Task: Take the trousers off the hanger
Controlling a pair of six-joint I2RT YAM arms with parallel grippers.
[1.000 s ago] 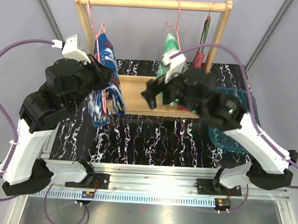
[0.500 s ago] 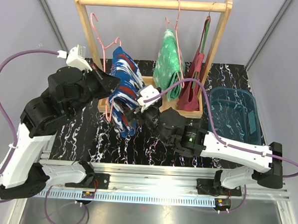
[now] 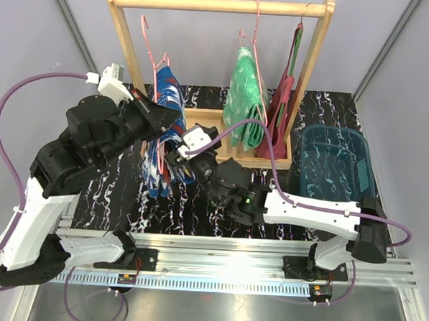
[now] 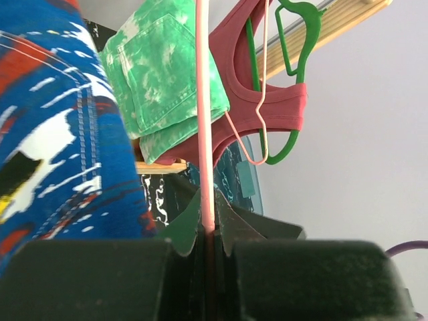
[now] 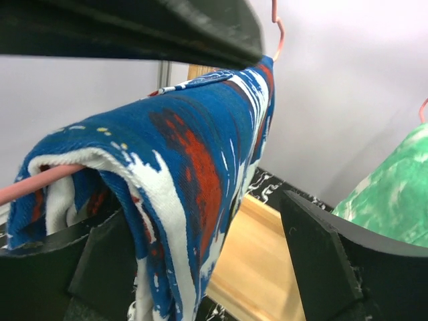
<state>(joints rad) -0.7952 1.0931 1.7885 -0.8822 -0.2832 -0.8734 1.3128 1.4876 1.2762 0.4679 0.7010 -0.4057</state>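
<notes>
The dark blue trousers with red and white pattern (image 3: pixel 158 178) hang folded over a pink wire hanger (image 3: pixel 162 61). My left gripper (image 3: pixel 156 118) is shut on the hanger's wire (image 4: pixel 206 134), with the blue cloth (image 4: pixel 53 134) just to its left. My right gripper (image 3: pixel 173 160) is open, and the blue trousers (image 5: pixel 194 154) hang between its fingers (image 5: pixel 319 267). The green marbled trousers (image 3: pixel 247 90) hang on a second pink hanger from the wooden rail, and show in the left wrist view (image 4: pixel 170 80).
The wooden rack (image 3: pixel 219 4) stands at the back on its wooden base (image 5: pixel 261 267). A maroon tank top (image 3: pixel 280 124) hangs on a green hanger (image 4: pixel 297 40) at the rack's right. A teal bin (image 3: pixel 358 164) sits on the right of the black marbled mat.
My right arm swung from the green trousers down and left to the blue trousers. My left arm shifted the hanger with the blue trousers right, then back a little left.
</notes>
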